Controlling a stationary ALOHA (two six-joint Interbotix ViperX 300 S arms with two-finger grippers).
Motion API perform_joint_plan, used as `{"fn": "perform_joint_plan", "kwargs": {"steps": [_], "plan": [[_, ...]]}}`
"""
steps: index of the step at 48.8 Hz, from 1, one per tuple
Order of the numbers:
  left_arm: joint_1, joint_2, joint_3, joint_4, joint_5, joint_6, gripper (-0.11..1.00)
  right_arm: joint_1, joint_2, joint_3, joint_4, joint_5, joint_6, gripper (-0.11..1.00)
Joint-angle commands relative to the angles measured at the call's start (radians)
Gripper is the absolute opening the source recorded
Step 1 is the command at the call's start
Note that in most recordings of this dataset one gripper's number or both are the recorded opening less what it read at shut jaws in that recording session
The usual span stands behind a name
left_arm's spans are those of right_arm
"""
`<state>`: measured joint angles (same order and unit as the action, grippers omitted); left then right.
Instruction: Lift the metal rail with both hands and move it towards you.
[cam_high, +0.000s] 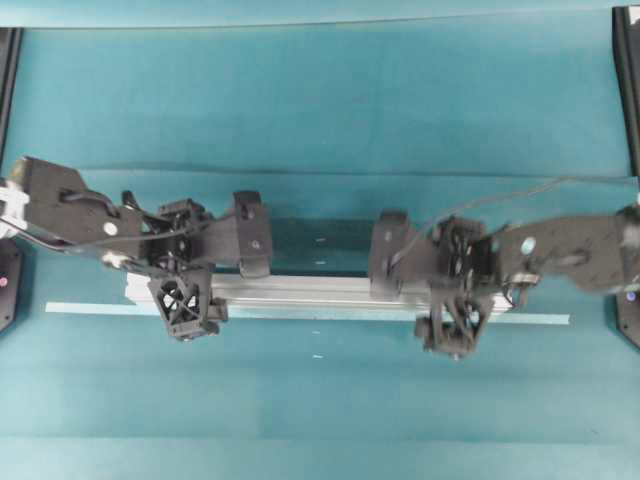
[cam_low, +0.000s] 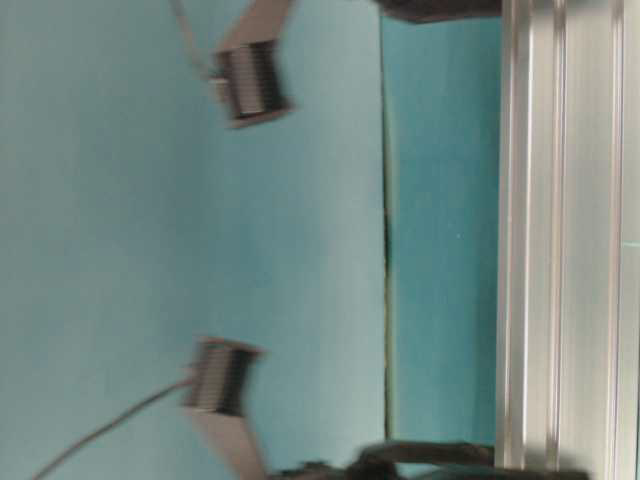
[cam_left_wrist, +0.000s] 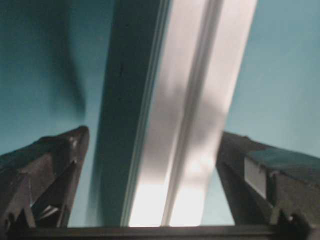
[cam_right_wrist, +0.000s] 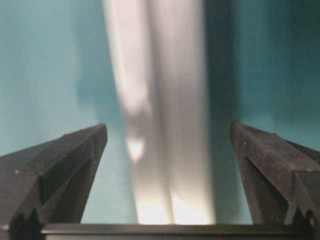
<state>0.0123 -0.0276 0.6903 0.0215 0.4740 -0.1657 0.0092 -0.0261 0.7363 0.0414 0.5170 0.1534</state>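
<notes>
Overhead: metal rail (cam_high: 330, 292) lengthwise left-right

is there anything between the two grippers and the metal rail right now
Nothing visible. In both wrist views the metal rail runs straight between wide-open jaws of the left gripper and right gripper, with only bare teal table around it.
</notes>
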Motion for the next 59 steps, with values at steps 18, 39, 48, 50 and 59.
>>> {"fn": "perform_joint_plan", "kwargs": {"steps": [18, 39, 48, 50, 59], "plan": [[-0.029, -0.325, 0.006, 0.002, -0.012, 0.008, 0.98, -0.021, -0.33, 0.011, -0.038, -0.011, -0.006, 0.99], [-0.029, -0.569, 0.063, 0.002, -0.087, 0.117, 0.97, -0.032, -0.64, 0.129, -0.124, -0.152, 0.0, 0.99], [-0.029, -0.618, 0.071, 0.002, -0.146, 0.117, 0.97, -0.032, -0.75, 0.158, -0.124, -0.156, 0.002, 0.98], [-0.029, -0.627, 0.074, 0.002, -0.16, 0.117, 0.97, -0.032, -0.769, 0.161, -0.124, -0.156, 0.002, 0.98], [-0.029, -0.666, 0.087, 0.002, -0.225, 0.115, 0.97, -0.032, -0.839, 0.166, -0.124, -0.155, 0.002, 0.98]]}}
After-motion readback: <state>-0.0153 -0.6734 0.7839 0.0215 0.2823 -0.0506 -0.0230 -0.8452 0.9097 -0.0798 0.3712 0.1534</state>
